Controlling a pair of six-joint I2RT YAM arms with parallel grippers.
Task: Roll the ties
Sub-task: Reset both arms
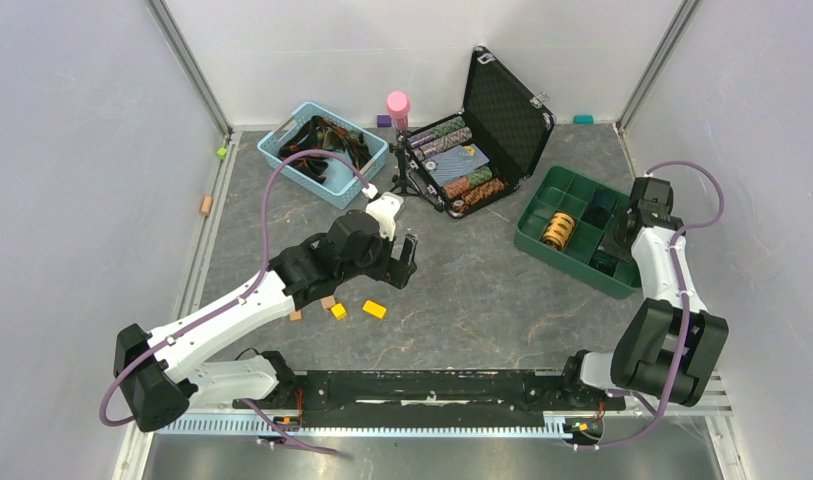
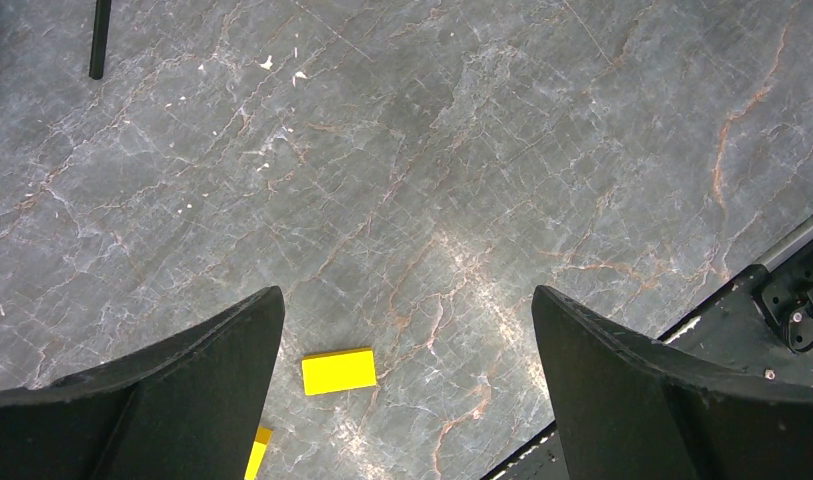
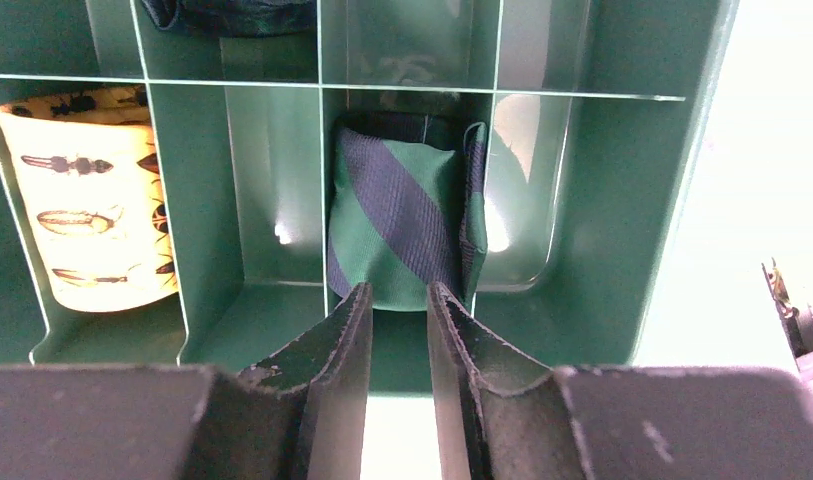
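A grey marbled worktop (image 1: 502,300) lies between white walls. The left hand (image 2: 407,295) is spread wide above a yellow block (image 2: 339,371). The right hand (image 3: 399,295) stands narrow at a rolled green-navy tie (image 3: 402,215), frame centre, inside the green tray (image 3: 602,200); whether it pinches the tie I cannot tell. At upper left a blue basket (image 1: 283,124) holds loose ties (image 1: 327,140).

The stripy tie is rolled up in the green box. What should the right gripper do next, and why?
Probably open, then back away. The striped tie already sits rolled inside a compartment of the green tray, and the right gripper hangs at the tie's near edge.
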